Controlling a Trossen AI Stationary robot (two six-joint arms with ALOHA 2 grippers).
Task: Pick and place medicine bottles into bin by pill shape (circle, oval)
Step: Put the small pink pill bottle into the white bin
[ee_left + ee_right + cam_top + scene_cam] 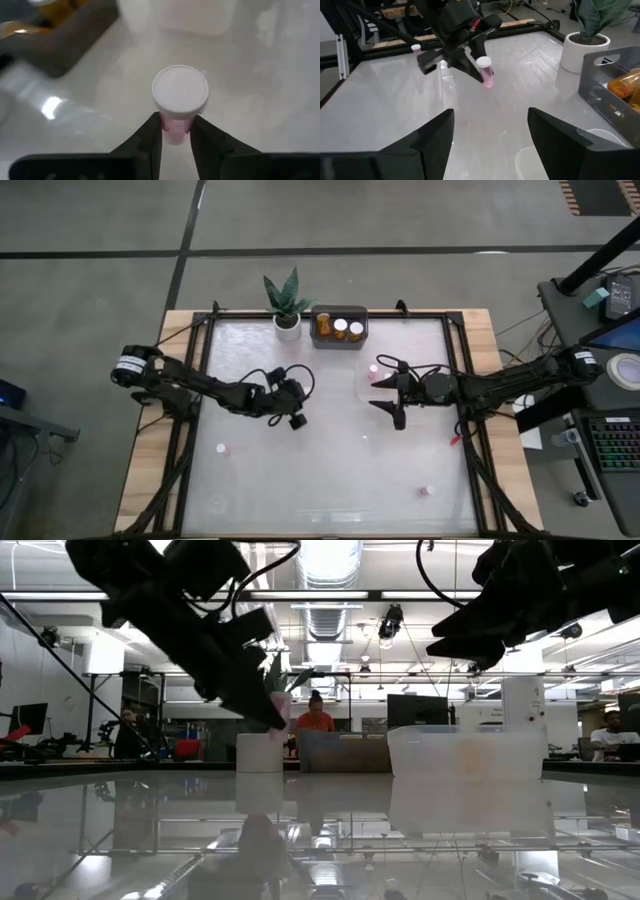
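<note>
My left gripper (296, 408) is near the table's middle, shut on a small pinkish bottle with a white cap (180, 91). The same bottle also shows in the right wrist view (486, 75) and the low view (279, 705). My right gripper (386, 399) hangs open and empty to the right of it, its fingers spread wide in its own view (490, 132). A grey bin (340, 338) at the far edge holds amber bottles (340, 327). A pinkish bottle (375, 371) stands in a clear bin (465, 765). Loose pinkish bottles (222, 448) (424, 491) stand on the table. My left gripper pinches the bottle's pink body (175, 131) just below the white cap, between its two fingers (150, 137). The fingers slant down from the table's left side. The bottle is lifted clear of the table and tilted, cap uppermost.
A white plant pot (287, 328) stands left of the grey bin at the far edge. A black frame (455, 380) runs around the glossy table top. People show in the room beyond the table (316, 718).
</note>
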